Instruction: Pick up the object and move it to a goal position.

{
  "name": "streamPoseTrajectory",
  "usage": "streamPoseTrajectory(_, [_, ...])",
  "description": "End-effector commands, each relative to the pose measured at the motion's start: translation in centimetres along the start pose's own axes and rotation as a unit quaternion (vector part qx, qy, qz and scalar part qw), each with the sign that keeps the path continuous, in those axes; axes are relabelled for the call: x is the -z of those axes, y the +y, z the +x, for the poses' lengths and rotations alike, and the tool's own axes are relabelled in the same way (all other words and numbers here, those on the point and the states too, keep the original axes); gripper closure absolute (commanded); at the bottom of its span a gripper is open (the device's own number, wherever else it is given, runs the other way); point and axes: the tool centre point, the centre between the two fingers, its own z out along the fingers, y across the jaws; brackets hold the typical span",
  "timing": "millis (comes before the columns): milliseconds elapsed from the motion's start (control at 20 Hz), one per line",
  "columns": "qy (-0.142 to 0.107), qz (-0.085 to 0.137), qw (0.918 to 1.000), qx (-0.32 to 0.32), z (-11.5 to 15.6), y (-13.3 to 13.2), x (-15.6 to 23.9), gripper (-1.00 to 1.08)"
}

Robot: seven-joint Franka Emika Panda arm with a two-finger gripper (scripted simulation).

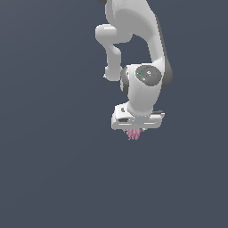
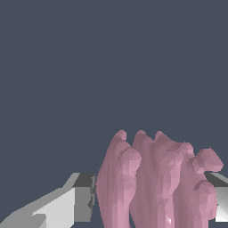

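The pink ridged object (image 1: 134,133) is a small lump of several thin parallel slices, sticking out just below the white gripper (image 1: 135,131) in the exterior view. In the wrist view the object (image 2: 151,182) fills the space between the two fingers, one grey-white finger (image 2: 80,196) on one side and the other finger (image 2: 220,200) on the other. The fingers press against its sides, so the gripper is shut on it. The fingertips just show in the exterior view below the hand.
The white arm (image 1: 138,53) reaches in from the upper part of the exterior view. Everything around it is a plain dark grey-blue surface (image 1: 53,169) with no other objects or edges showing.
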Motion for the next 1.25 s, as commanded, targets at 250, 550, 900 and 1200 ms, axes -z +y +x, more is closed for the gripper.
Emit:
streamPoseTrajectory(250, [0.000,-0.001,1.0000,0.000,-2.8,-6.6,6.3,1.08])
streamPoseTrajectory(550, [0.000,-0.001,1.0000,0.000,-4.7,-11.6,11.1,1.08])
streamPoseTrajectory(900, [0.000,0.000,1.0000,0.000,-5.9,-15.2,14.6,1.08])
streamPoseTrajectory(1200, [0.000,0.000,1.0000,0.000,-5.9,-15.9,15.2,1.08])
